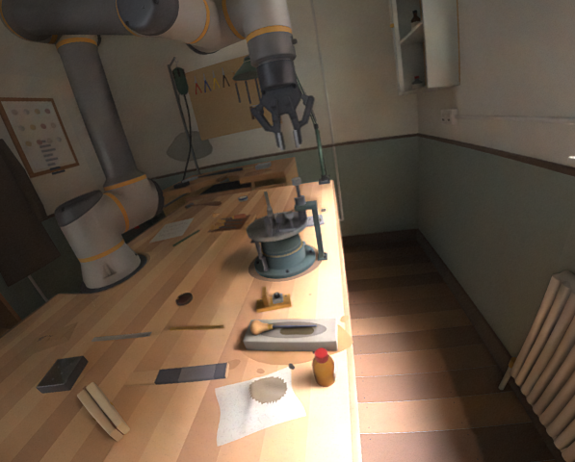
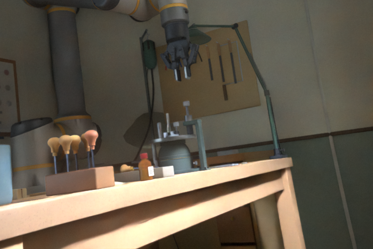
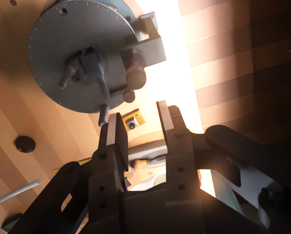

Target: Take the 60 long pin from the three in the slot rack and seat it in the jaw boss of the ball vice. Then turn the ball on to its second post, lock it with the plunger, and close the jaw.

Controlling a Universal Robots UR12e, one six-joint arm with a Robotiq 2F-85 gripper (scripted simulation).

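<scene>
A long pin (image 1: 267, 203) stands upright on the round top plate of the ball vice (image 1: 282, 238), which sits near the bench's right edge. From above, the vice's jaw block (image 3: 90, 64) sits at the plate's centre, and a knurled plunger knob (image 3: 136, 78) hangs on a green bracket (image 1: 313, 219) at the plate's rim. A small yellow rack (image 1: 273, 301) lies on the bench just in front of the vice. My gripper (image 1: 287, 141) hangs high above the vice, open and empty, its fingers pointing down.
A grey tray (image 1: 291, 334) holding a wooden-handled tool lies in front of the rack, with an amber bottle (image 1: 323, 367) and a sheet of paper (image 1: 257, 405) nearer still. A green lamp arm (image 2: 259, 89) rises at the bench's far corner. Flat bars and blocks lie on the bench's left part.
</scene>
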